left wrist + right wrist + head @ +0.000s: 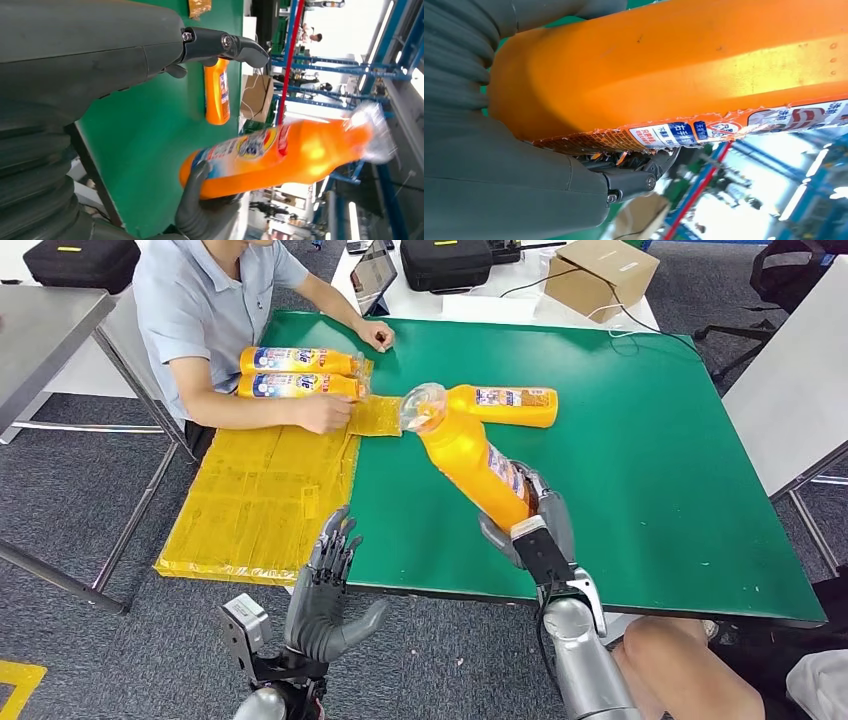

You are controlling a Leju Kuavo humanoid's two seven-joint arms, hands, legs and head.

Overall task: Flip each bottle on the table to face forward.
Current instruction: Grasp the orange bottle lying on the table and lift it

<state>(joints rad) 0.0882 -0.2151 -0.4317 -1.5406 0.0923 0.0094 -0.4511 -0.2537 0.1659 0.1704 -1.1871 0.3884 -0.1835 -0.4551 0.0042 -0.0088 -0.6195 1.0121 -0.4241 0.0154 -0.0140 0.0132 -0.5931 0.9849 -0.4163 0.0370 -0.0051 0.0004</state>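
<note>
Four bottles were on show: beyond the right hand lay one bottle on the table, while that hand clutched the lifted bottle by its base; top-heavy, it might slip. Left hand hung spread, empty.

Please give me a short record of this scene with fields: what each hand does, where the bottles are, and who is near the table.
right hand: right hand grips the base of a raised orange bottle, tilted, cap end up and away from the robot
left hand: left hand holds nothing, fingers apart, at the near table edge
bottle on table: second bottle lies on its side on the green table
other bottles: two bottles lie side by side on the yellow sheet
person: seated person with a hand beside those two bottles
</note>
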